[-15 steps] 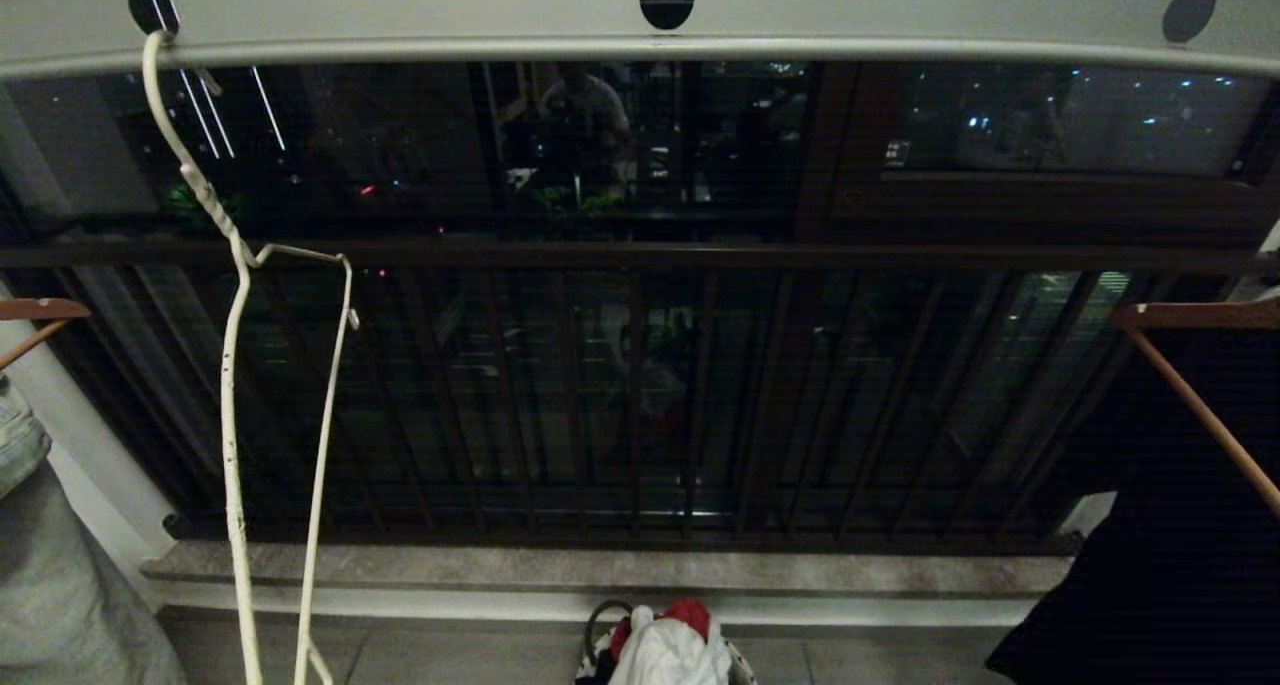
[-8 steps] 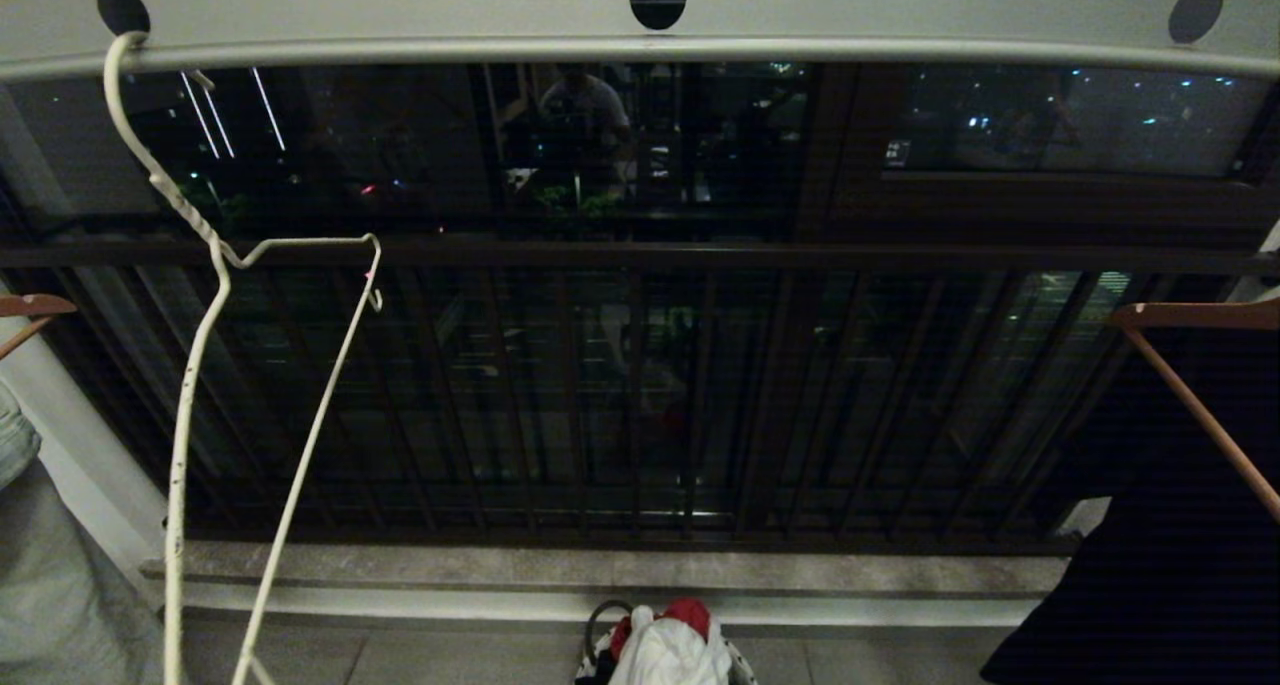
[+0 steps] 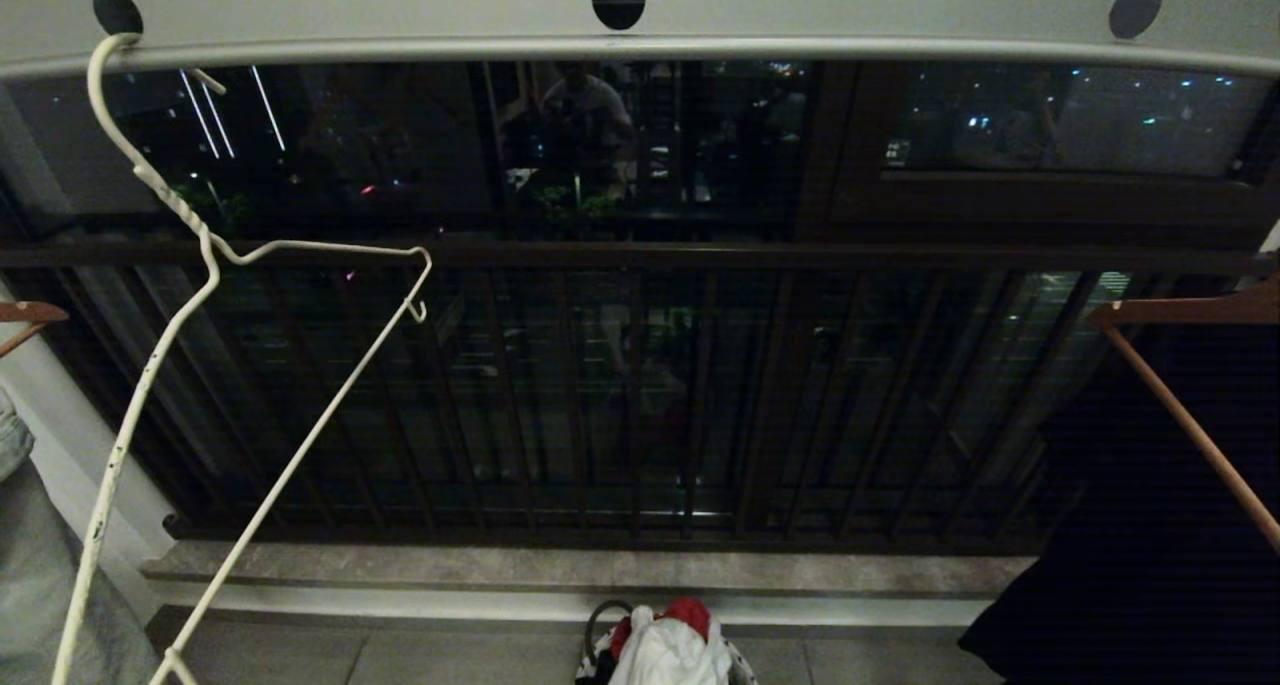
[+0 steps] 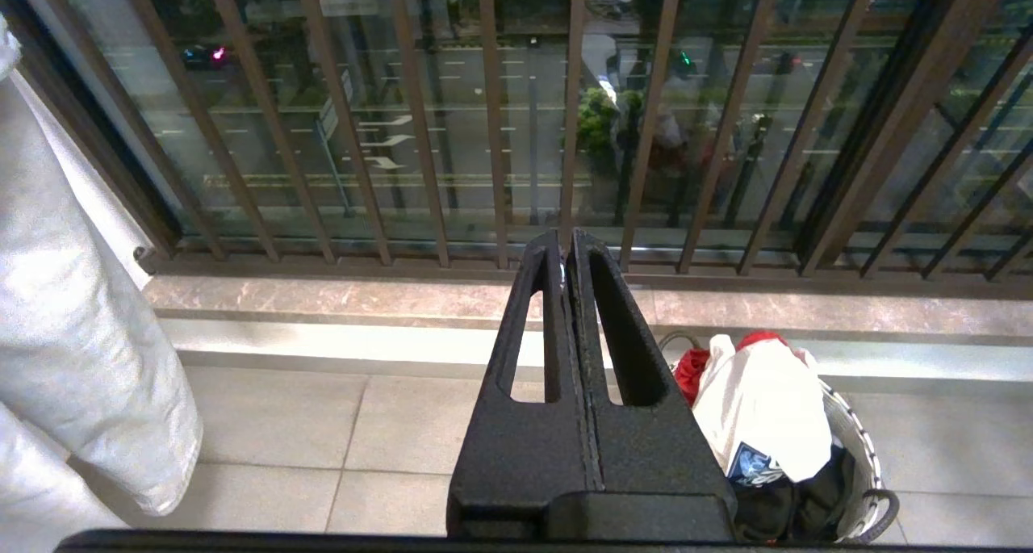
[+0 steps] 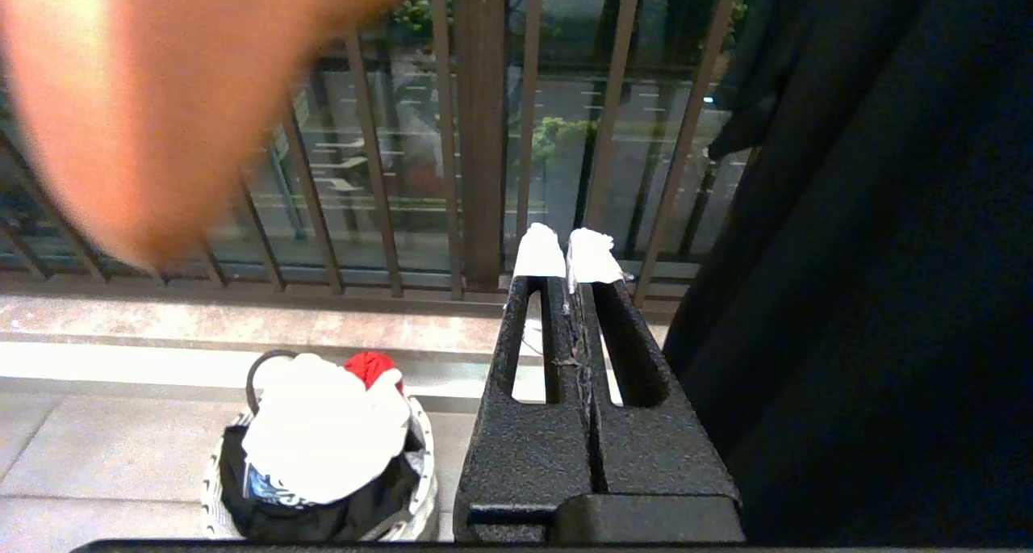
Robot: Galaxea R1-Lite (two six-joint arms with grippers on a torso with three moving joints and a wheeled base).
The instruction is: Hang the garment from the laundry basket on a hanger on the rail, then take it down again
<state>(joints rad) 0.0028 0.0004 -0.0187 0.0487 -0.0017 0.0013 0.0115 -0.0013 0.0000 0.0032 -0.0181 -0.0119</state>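
The white garment (image 3: 668,655) lies heaped on top of the laundry basket (image 3: 742,665) on the floor by the window sill. It also shows in the left wrist view as the garment (image 4: 763,408) in the basket (image 4: 849,444), and in the right wrist view as the garment (image 5: 323,440) in the basket (image 5: 424,456). The white wire hanger (image 3: 170,203) hangs bare from a hole at the left end of the rail (image 3: 800,15). My left gripper (image 4: 565,242) is shut and empty, left of the basket. My right gripper (image 5: 566,250), white-tipped, is shut and empty, right of it. Neither arm shows in the head view.
Brown wooden hangers hang at the left (image 3: 30,313) and the right (image 3: 1190,310), the right one bearing a black garment (image 3: 1150,525). A pale grey garment (image 3: 40,585) hangs at far left. The dark window railing (image 3: 640,255) and stone sill (image 3: 580,565) stand behind. The blurred end of a brown wooden hanger is close to the right wrist camera.
The rail and its hangers have shifted a little left, while the basket stays put. The white hanger has swung round and now shows wider. Both grippers are still.
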